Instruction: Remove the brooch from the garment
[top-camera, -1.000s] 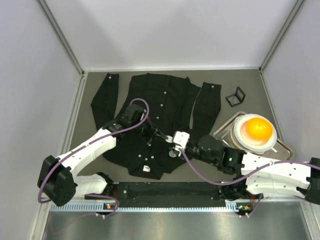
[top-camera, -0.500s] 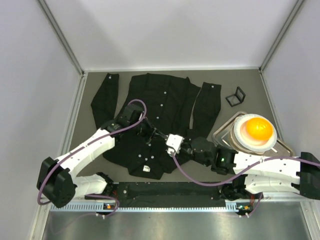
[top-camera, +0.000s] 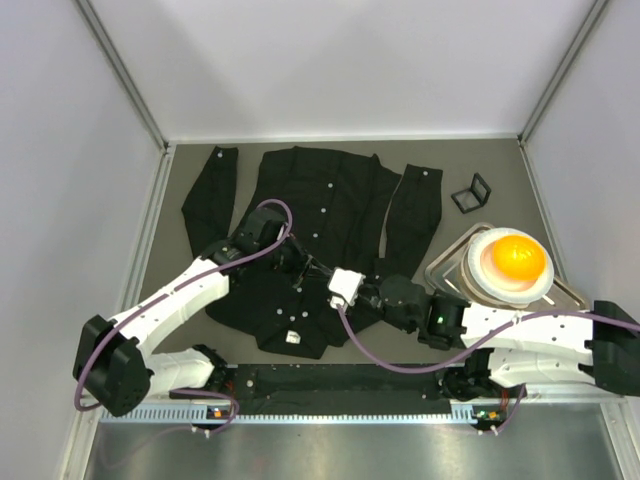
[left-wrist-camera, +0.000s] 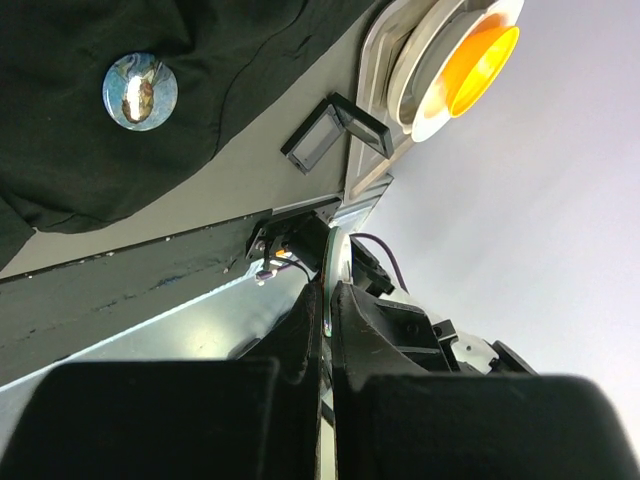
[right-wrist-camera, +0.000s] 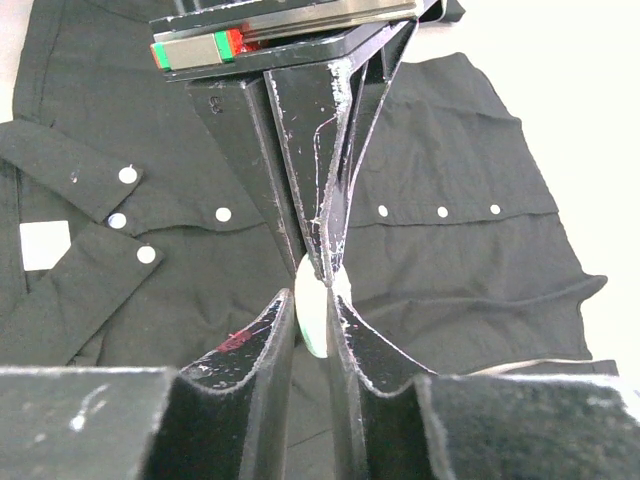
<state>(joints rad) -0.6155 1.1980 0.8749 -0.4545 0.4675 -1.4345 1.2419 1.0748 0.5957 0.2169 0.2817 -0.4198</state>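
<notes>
Grey table (top-camera: 500, 165) bears black garment (top-camera: 320, 200); metal tray (top-camera: 444, 263); small black frame (top-camera: 471, 192).

1. Metal tray (top-camera: 447, 255): silver, rectangular with rounded corners, set at an angle on the right of the table.
2. White plate (top-camera: 474, 266): round, resting on the tray.
3. Orange bowl (top-camera: 516, 256): sitting in the middle of the plate, glossy.
4. Small black hinged frame (top-camera: 470, 193): open in a V, on the table beyond the tray, apart from it.
5. Grey table mat (top-camera: 500, 170): matte, covering the work surface.
6. White enclosure walls (top-camera: 340, 60): plain, with aluminium corner posts (top-camera: 120, 70).
7. Black strip (top-camera: 330, 378): along the near edge.
8. Slotted white cable duct (top-camera: 150, 412): in front of the strip.
</notes>
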